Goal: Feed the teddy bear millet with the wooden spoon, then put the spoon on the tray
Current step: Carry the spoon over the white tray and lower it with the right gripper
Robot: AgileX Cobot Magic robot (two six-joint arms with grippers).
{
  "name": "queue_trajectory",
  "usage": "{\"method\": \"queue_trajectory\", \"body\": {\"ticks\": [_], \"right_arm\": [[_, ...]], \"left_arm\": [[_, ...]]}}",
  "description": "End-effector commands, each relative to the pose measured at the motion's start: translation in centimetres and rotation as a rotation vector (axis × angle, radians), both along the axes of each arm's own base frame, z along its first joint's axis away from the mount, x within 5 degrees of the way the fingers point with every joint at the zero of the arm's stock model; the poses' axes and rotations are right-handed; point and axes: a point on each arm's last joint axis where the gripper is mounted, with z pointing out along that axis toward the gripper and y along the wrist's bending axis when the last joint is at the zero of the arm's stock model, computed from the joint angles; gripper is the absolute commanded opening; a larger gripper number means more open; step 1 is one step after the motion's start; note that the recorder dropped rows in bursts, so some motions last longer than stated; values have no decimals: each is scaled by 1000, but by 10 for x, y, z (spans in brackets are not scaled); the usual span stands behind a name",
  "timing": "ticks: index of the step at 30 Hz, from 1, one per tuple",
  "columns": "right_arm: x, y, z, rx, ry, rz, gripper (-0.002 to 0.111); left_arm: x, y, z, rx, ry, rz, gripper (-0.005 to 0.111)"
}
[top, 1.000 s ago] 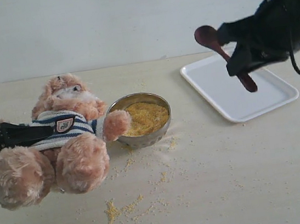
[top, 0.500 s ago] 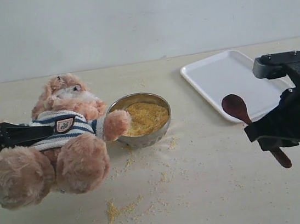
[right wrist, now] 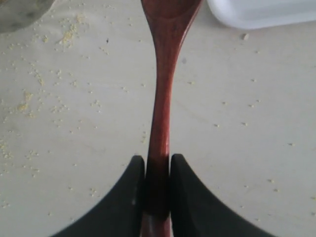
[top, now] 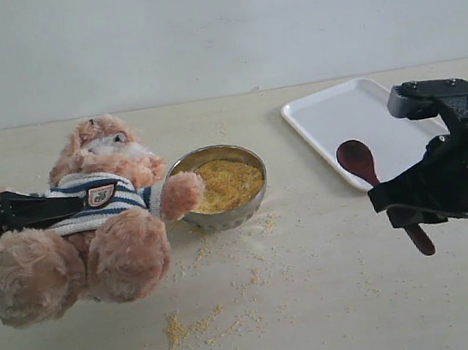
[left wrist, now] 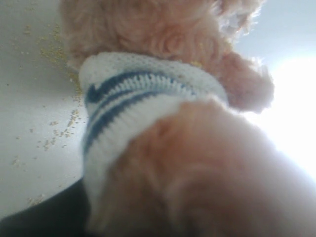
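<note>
Loose millet (top: pixel 181 329) lies scattered over the front of the pale bench (top: pixel 340 325), thickest in a small drift ahead of the bear's feet.

Next back, on the right, the right gripper (top: pixel 401 215) is closed tight on the handle of the wooden spoon (top: pixel 356 160). The wrist view shows both black fingers pressed flat against the thin handle. The spoon is held clear of the bench at a slant, its handle end pointing down toward the front and its small oval bowl raised toward the back. The bowl looks dark and bare. It sits just beside the near rim of the tray (top: pixel 338 114), and I cannot tell whether it hangs over the rim.

On the left, the teddy bear (top: pixel 108 235) sits with its big feet forward and its head leaning back. The left gripper (top: pixel 44 208) reaches in from the side and clasps the bear's striped torso; its fingertips are buried in the plush. One paw (top: pixel 183 190) rests on the rim of the metal bowl (top: pixel 222 218), which stands just beside the bear and holds a heap of millet.

Farther back on the right lies the white tray, flat on the bench and well apart from the bowl. A plain pale wall (top: pixel 198 33) closes the scene.
</note>
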Motion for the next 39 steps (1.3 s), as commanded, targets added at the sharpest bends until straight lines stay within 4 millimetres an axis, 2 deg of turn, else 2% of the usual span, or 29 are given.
{"method": "queue_trajectory", "body": {"ticks": [1,4,18,25,33,36,39], "right_arm": [[14,-7,2,-36,-130,-76,0],[19,-10,4,-51,-192,-114,0],[20,-10,5,-47,-196,-125,0],[31,-14,10,-106,-315,-121,0],[80,8,31,-32,-286,-33,0],[103,16,27,-26,-245,8,0],[125,17,14,-42,-194,2,0]], "left_arm": [[0,-1,3,-30,-19,2,5],[0,-1,3,-30,-19,2,5],[0,-1,3,-30,-19,2,5],[0,-1,3,-30,-19,2,5],[0,-1,3,-30,-19,2,5],[0,-1,3,-30,-19,2,5],[0,-1,3,-30,-19,2,5]]}}
